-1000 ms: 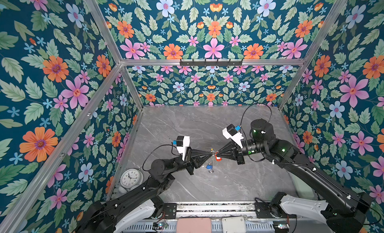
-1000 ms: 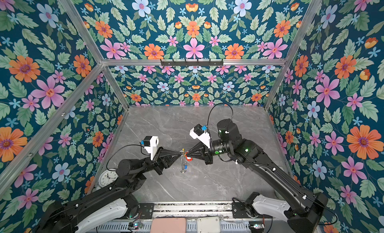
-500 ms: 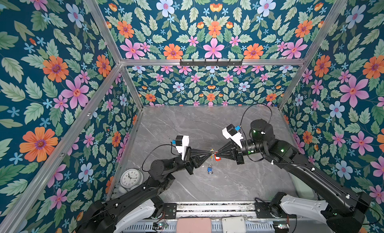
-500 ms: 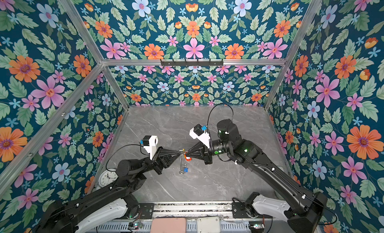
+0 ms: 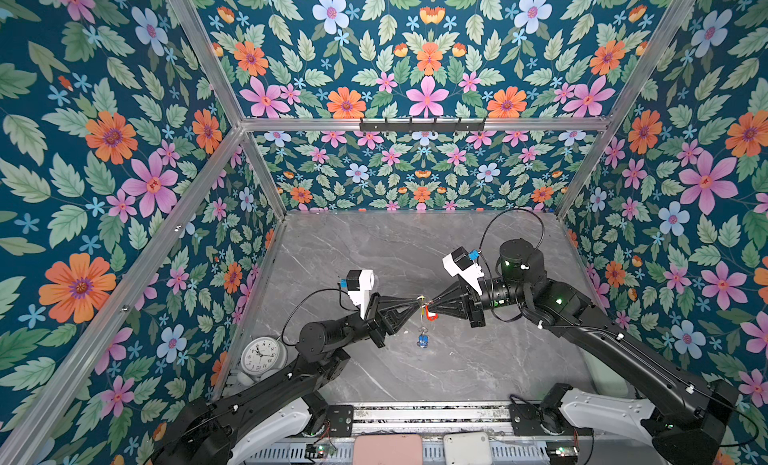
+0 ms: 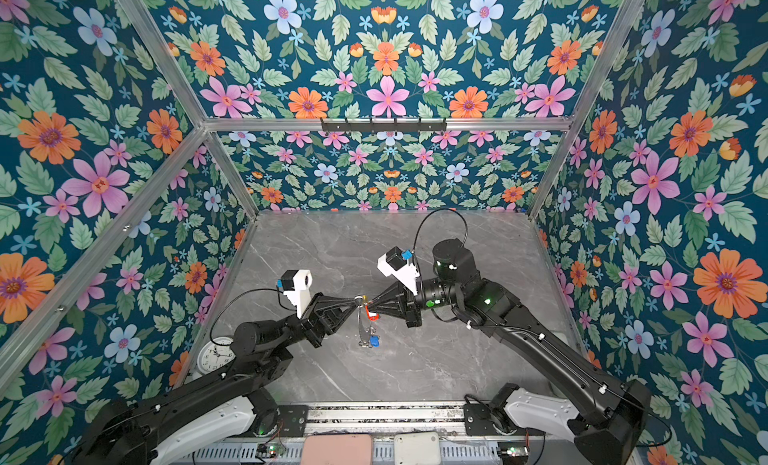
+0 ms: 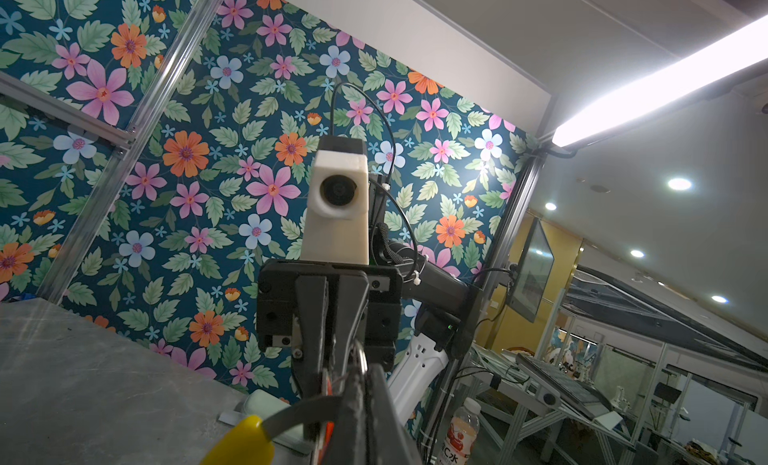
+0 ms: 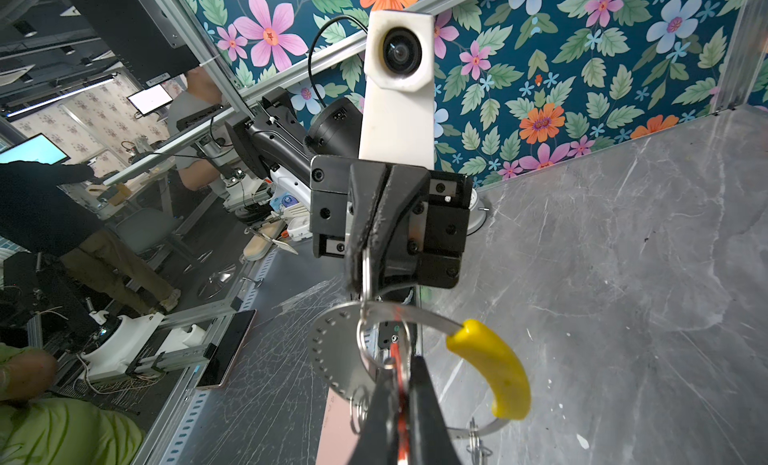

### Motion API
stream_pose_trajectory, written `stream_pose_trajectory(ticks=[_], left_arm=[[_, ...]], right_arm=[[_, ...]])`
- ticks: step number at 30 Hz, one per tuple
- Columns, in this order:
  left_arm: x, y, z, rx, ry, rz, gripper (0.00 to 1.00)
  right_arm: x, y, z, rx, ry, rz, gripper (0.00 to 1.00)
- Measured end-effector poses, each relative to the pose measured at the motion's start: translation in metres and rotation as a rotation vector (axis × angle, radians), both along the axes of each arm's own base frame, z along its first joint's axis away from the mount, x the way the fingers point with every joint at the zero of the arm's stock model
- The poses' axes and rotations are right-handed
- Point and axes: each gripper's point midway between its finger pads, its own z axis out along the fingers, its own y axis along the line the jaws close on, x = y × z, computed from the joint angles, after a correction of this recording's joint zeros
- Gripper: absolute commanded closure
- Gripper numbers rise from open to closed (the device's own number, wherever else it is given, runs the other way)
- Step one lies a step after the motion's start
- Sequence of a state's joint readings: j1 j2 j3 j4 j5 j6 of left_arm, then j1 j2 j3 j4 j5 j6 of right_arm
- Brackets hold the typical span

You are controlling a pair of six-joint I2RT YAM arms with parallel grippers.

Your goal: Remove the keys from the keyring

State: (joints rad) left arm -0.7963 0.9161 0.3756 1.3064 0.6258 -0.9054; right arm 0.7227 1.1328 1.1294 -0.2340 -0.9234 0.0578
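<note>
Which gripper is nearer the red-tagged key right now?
Right. The right gripper is shut on the red-tagged key. The left gripper faces it tip to tip and is shut on a small silver loop by the keyring.

Looks bright and even in both top views, lit from above. Casts only faint, soft shadows on the grey tabletop (image 5: 415,242). Turns dimmer in the left wrist view, blows out to white glare around a ceiling light strip (image 7: 665,80), blurs the near keyring (image 7: 249,442). Stretches the corners in both wrist views. Renders mid-distance sharply in the right wrist view, softens at the near edge.
</note>
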Motion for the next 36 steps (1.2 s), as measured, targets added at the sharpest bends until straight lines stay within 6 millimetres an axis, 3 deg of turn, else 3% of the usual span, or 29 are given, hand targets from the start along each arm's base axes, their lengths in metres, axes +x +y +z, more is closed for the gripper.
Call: stream_pose_trajectory(ticks=[19,29,36], left_arm=[[0.004,0.006,0.007,-0.05,0.032,0.018,1.0],[-0.009,0.009,0.017,-0.08,-0.005,-0.043,1.0],[-0.014,0.007,0.017,-0.074,-0.008,-0.087,1.0]], right_arm=[[-0.003,0.014,0.001,0.033,-0.014,0.03,1.0],[-0.008,0.005,0.024,0.021,-0.094,0.01,1.0],[-0.008,0.0,0.029,0.013,-0.113,0.015,1.0]])
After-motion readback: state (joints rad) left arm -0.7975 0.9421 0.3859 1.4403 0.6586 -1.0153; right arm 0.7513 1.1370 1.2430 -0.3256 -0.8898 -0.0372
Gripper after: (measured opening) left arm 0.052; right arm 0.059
